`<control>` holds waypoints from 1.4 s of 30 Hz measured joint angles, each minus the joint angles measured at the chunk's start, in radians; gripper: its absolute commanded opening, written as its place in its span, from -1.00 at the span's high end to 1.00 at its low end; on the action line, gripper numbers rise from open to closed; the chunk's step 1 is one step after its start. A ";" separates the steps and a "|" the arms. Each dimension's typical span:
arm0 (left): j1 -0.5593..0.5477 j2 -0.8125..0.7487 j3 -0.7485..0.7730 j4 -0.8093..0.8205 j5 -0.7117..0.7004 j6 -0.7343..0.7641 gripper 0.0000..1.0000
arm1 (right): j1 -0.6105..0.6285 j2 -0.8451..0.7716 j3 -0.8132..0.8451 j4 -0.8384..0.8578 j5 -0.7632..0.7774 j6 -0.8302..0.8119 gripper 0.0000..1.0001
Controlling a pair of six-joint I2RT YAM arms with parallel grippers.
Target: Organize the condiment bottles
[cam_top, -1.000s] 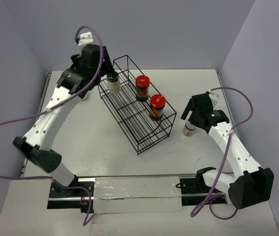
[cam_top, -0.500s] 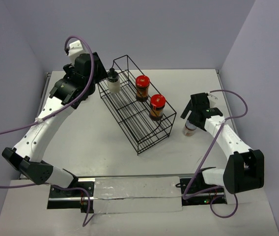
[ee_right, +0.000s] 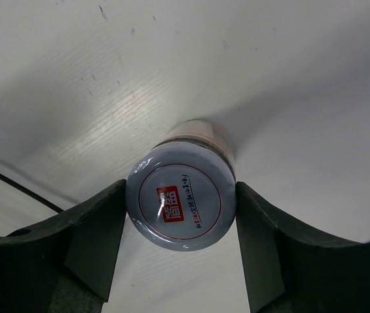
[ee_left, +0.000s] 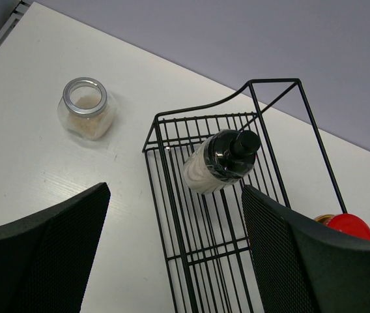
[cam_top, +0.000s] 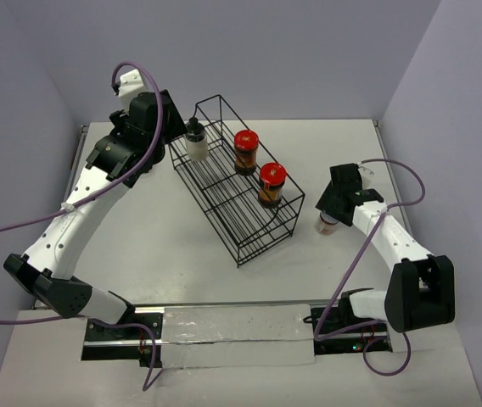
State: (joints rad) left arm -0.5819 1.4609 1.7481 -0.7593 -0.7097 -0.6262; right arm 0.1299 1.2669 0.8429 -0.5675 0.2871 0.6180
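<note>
My right gripper (ee_right: 180,225) is shut on the white-lidded jar (ee_right: 180,203), both fingers pressed against its lid; the jar (cam_top: 327,224) stands on the table right of the rack. My left gripper (ee_left: 172,261) hangs open above the rack's far left end, holding nothing. A clear black-capped bottle (ee_left: 221,163) stands inside that end of the rack (cam_top: 194,141). Two red-lidded jars with dark contents (cam_top: 245,151) (cam_top: 271,184) stand along the rack's far side. A clear jar with pale contents (ee_left: 86,116) sits on the table left of the rack, hidden by my left arm in the top view.
The black wire rack (cam_top: 249,222) lies diagonally across the middle of the table (cam_top: 173,246). Purple walls close in the back and both sides. A white strip (cam_top: 232,335) runs along the near edge between the arm bases.
My right gripper's fingers have closed onto the white-lidded jar. My left arm shifted slightly a second ago and has stayed still since.
</note>
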 measured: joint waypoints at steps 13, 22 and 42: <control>0.000 0.000 0.000 0.000 -0.009 0.007 -0.80 | 0.000 -0.107 0.097 -0.162 0.048 -0.024 0.82; 0.037 -0.030 -0.023 -0.003 -0.025 0.017 -0.80 | 0.004 -0.113 0.569 -0.320 0.034 -0.083 0.82; 0.353 -0.040 -0.095 -0.060 0.113 0.008 -0.80 | 0.550 0.329 1.435 -0.495 0.014 -0.154 0.82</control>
State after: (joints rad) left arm -0.2285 1.4210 1.6532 -0.8191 -0.5969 -0.6178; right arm 0.6799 1.5956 2.2776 -1.0628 0.3006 0.4643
